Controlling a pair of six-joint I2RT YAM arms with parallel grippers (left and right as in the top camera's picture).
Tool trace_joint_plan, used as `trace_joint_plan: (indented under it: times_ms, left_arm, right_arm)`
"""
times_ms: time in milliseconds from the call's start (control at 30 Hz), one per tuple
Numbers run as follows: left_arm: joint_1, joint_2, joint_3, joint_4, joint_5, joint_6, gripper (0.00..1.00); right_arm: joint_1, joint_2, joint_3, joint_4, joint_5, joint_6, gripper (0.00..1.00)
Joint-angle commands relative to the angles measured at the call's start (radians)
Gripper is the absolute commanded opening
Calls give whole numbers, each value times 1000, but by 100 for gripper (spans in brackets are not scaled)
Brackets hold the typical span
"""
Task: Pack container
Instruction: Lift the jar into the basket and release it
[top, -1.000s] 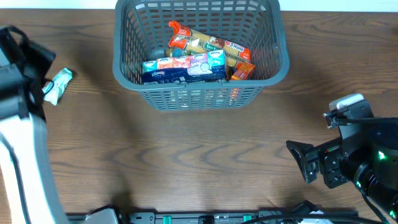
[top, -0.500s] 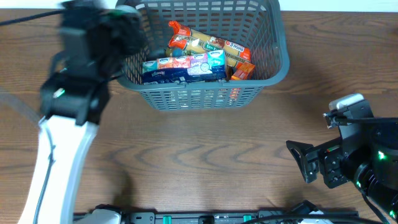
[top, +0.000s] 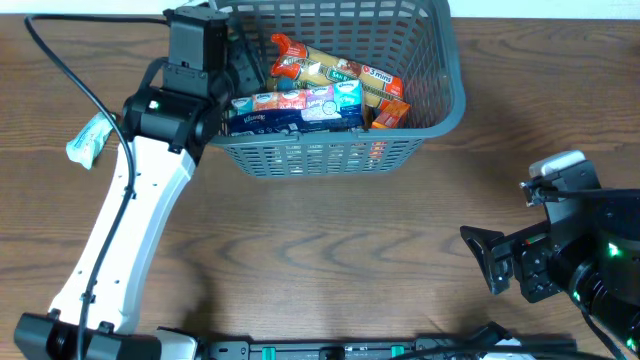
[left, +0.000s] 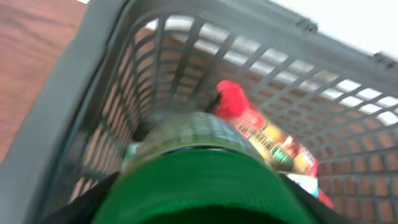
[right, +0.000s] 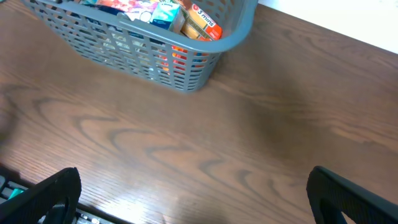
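Loose packet (top: 90, 138): a small pale green and white pack lying on the wood-grain table (top: 320, 250) at about 10 o'clock in the overhead view, apart from the container's left wall.
Left arm: it runs from the 7 o'clock corner up toward 11 o'clock.
Left gripper (top: 238, 62): over the container's left rim, pointing inward, with its fingers opening around a green round item (left: 196, 180). The wrist view is too blurred to name the item. It is above the floor at the left end.
Container (top: 320, 155): a grey-blue lattice basket at 12 o'clock on the table, standing upright.
Contents: a blue box (top: 290, 110) lies along the near wall. A red-topped packet (top: 288, 52) and a yellow-brown pack (top: 340, 72) lie behind it. An orange box (top: 392, 112) sits in the right near corner.
Right gripper (right: 199, 193): at about 4 o'clock, well apart from the container, with its fingers spread wide over bare wood and nothing between them.
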Motion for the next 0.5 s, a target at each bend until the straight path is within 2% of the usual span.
trace_joint_plan:
  times_ms: [0,100,267,467]
  left_arm:
    - [0,-48,54,-33,-33,8,99]
    - [0,-88,57,-55,-127,19,99]
    - [26,-173,57,-61,-380,23,99]
    - [238,-171,56,-62,-415,44,98]
  right_arm:
    - [8,0,0,-2,10,-6,99]
    - [8,0,0,-2,10,-6,99]
    - [8,0,0,-2,10,-6,99]
    - [8,0,0,-2,10,-6,99]
